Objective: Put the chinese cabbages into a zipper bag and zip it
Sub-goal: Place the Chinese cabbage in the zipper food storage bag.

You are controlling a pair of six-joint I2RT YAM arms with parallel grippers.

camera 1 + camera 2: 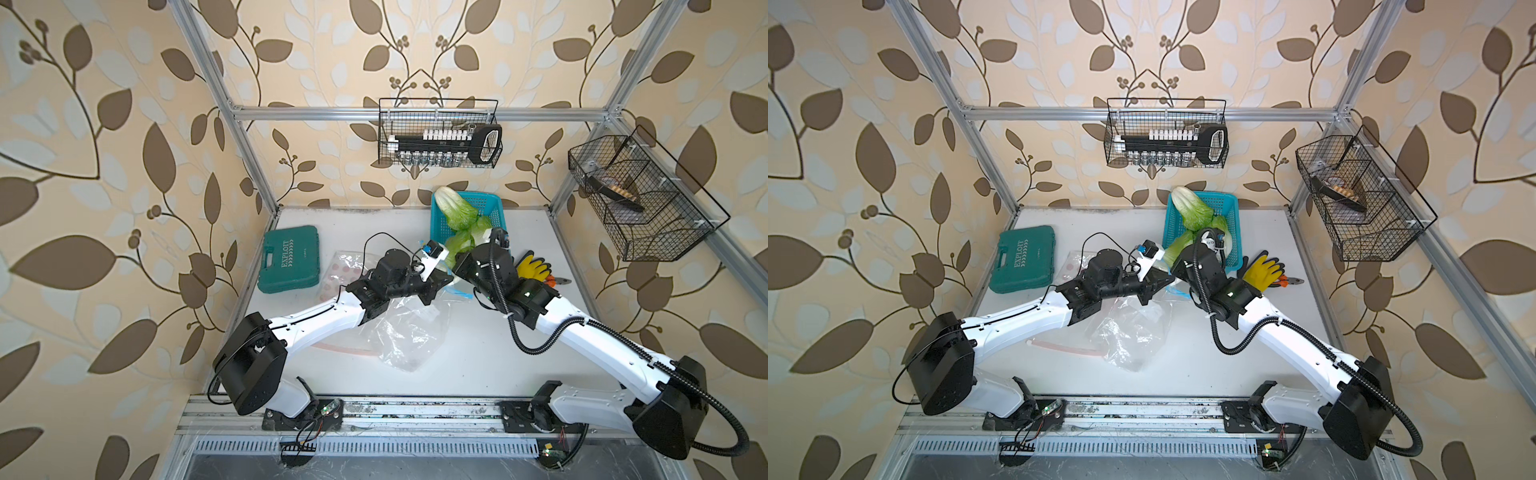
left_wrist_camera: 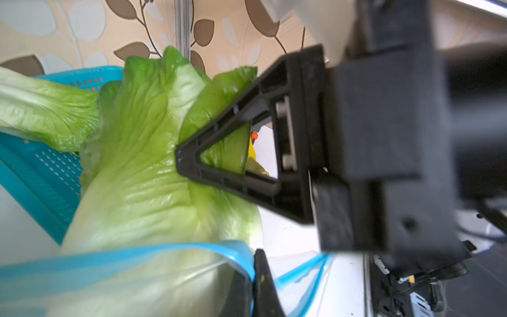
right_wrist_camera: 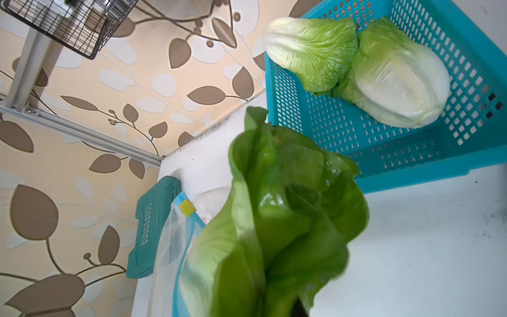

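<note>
Close up, the left claw [image 2: 253, 282] is pinched tight on the blue-rimmed mouth of the zipper bag [image 2: 109, 260], toward the middle of the tabletop [image 1: 478, 353]. One chinese cabbage [image 2: 142, 178] sits stalk-first in that mouth, its green leaves clamped in the right claw [image 2: 188, 162]. A second cabbage [image 3: 315, 52] and a third cabbage [image 3: 397, 85] lie touching in the blue basket [image 3: 356, 137] at the tabletop's far edge, right of centre.

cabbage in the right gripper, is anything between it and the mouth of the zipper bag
Nothing visible does. The cabbage, held by its leaves in the right gripper, has its pale stalk end inside the blue rim of the zipper bag, which the left gripper pinches by one edge.
</note>
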